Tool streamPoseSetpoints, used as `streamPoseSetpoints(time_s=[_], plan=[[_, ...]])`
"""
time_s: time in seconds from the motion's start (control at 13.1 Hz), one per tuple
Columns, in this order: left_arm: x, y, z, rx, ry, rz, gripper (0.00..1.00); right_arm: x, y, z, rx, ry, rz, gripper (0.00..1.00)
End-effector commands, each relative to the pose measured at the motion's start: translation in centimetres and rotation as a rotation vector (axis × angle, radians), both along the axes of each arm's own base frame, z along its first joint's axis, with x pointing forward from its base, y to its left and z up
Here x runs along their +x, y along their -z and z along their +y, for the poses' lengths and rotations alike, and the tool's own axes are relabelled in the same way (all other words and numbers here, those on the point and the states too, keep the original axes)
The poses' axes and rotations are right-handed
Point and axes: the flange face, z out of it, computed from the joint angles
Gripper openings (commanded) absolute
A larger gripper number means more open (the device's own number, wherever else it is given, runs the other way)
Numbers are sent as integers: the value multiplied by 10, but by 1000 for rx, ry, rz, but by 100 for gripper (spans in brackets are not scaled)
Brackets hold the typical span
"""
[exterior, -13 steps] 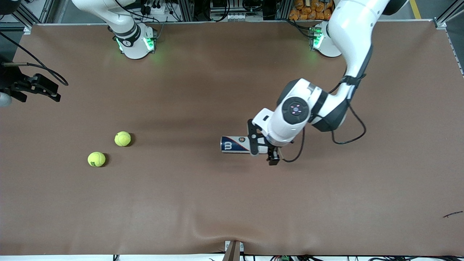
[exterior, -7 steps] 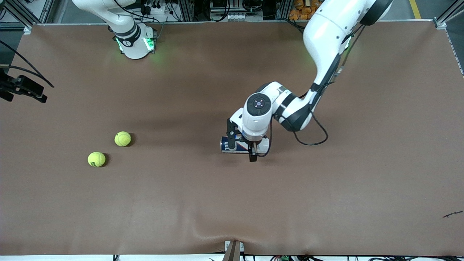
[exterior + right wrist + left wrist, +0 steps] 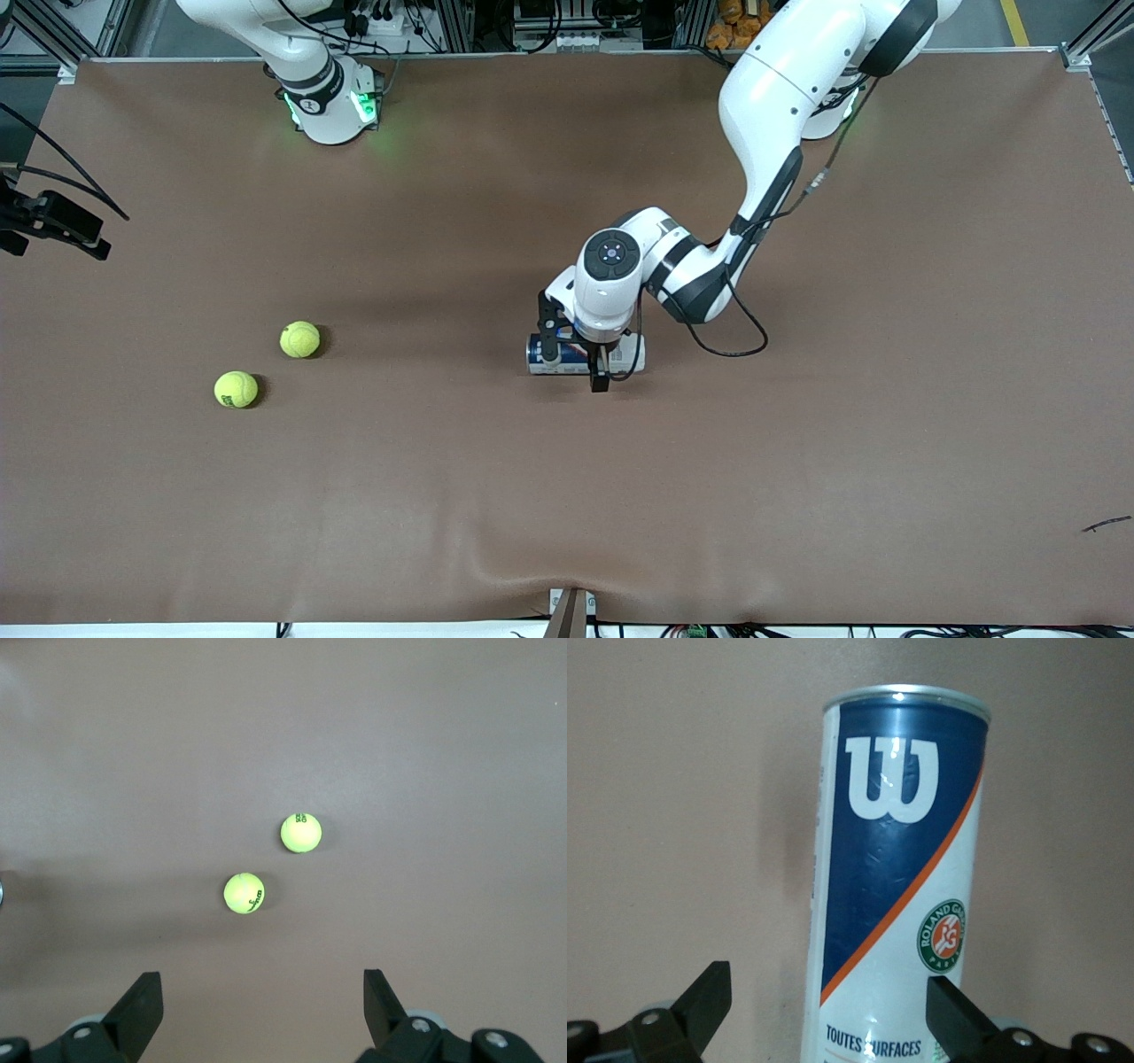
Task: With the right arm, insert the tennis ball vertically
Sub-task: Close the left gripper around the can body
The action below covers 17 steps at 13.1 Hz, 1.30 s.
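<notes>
Two yellow-green tennis balls sit on the brown table toward the right arm's end: one tennis ball and, just nearer the front camera, the other ball, close together but apart. Each carries small dark print that you cannot read.

Near the table's middle you see the can lying on its side. Its label is blue and white with an orange diagonal stripe, a large white "W", a round "ROLAND GARROS" badge and the words "TOUTES SURFACES".

The left gripper is down at the can, its fingers spread wide, one beside the can's body and the other over it.

The right gripper waits high over that end of the table, above the balls, fingers spread and holding nothing.
</notes>
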Motion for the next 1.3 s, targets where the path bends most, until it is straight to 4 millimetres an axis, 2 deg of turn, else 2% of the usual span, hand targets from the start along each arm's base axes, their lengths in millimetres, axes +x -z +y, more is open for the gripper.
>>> streamPoseSetpoints(time_s=[0.0, 0.15, 0.38, 0.54, 0.69, 0.84, 0.92, 1.07, 1.22], plan=[[0, 22, 2, 34, 8, -20, 100, 5, 4, 0, -18, 3, -2, 100], [-9, 30, -6, 42, 39, -47, 100, 6, 6, 5, -13, -5, 3, 100], [-15, 31, -10, 46, 50, -45, 100, 9, 8, 25, -15, -37, 2, 100], [-16, 27, -15, 49, 71, -57, 72, 13, 16, 28, -21, -42, 16, 100], [-6, 8, -5, 61, 71, -63, 68, 14, 21, 26, -20, -39, 30, 100], [8, -31, 10, 52, 36, -54, 66, 11, 18, 26, -20, -39, 33, 100], [9, -44, 9, -10, 26, -20, 66, 11, 17, 27, -21, -40, 30, 100], [30, -69, 30, -153, 24, 34, 66, 12, 20, 29, -25, -37, 32, 100], [52, -99, 47, -306, 29, 8, 66, 12, 24, 27, -25, -29, 43, 100]])
